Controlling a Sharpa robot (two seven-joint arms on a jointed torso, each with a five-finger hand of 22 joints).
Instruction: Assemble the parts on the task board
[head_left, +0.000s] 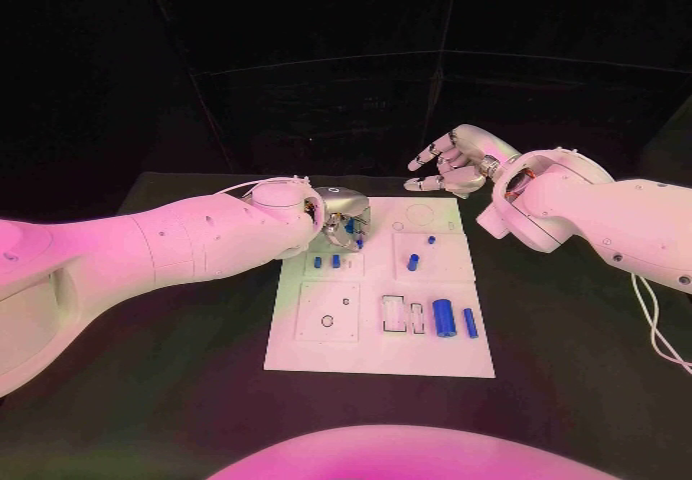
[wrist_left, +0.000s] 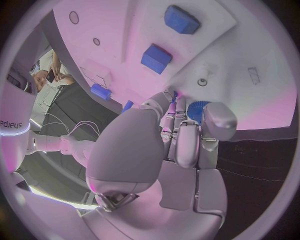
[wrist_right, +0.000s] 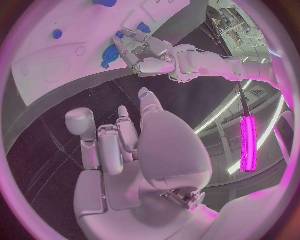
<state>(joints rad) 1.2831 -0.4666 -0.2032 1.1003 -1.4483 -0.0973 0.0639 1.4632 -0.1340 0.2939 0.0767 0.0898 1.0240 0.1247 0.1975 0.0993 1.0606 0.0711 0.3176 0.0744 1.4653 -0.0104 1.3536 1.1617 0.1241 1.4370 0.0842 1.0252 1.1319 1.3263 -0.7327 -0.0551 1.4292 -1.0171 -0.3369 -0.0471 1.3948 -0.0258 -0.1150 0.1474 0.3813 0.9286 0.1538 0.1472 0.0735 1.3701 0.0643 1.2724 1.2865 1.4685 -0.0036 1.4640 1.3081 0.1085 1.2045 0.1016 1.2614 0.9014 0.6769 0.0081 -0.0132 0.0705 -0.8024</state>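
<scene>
The left hand (head_left: 340, 215) is hovering low over the far left part of the task board (head_left: 378, 355), its fingers (wrist_left: 187, 145) curling round a small blue part (wrist_left: 197, 109). Most of the other blue parts (head_left: 444, 318) are lying nearer the robot. The right hand (head_left: 453, 160) is waiting past the board's far edge, spread and empty, further from the work.

We note the flat white rectangular task board (head_left: 325, 355) mid-table (small blue cylindrical parts (head_left: 444, 318) on it), left hand (head_left: 343, 215) over its far-left corner.
</scene>
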